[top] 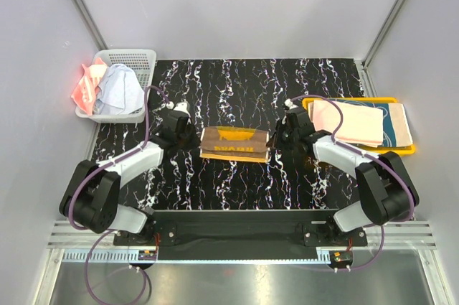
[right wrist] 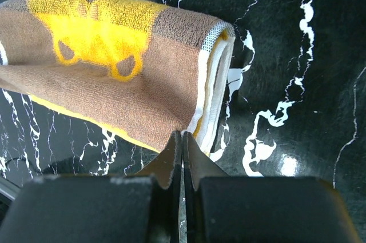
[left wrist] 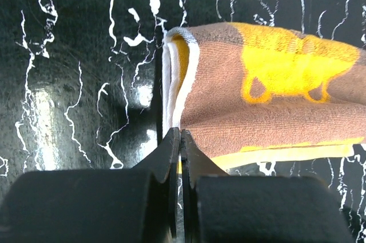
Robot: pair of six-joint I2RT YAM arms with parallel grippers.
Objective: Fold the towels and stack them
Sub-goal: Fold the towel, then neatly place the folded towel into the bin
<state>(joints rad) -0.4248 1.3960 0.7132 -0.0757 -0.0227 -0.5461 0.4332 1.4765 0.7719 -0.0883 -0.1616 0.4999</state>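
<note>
- While both arms pinch its ends, the bear towel [top: 235, 143] lies in the middle of the table [top: 237, 82] as a brown-and-yellow band. It is already doubled over, with white layered edges showing at each end in the wrist views.
- The left gripper [left wrist: 180, 135] is clamped tight on a corner at the towel's left end. The right gripper [right wrist: 183, 135] is clamped the same way on a corner at the right end.
- Step in hand, as I judge it: another fold of this towel.
- The next move likely calls for letting go of both corners evenly, so the layers stay square.
- A pale peach towel [top: 348, 122] and a teal towel [top: 399, 124] rest on the yellow tray [top: 401, 151] at right. A coral towel [top: 87, 86] and a light blue towel [top: 120, 91] wait in the white basket [top: 136, 54] at far left.
</note>
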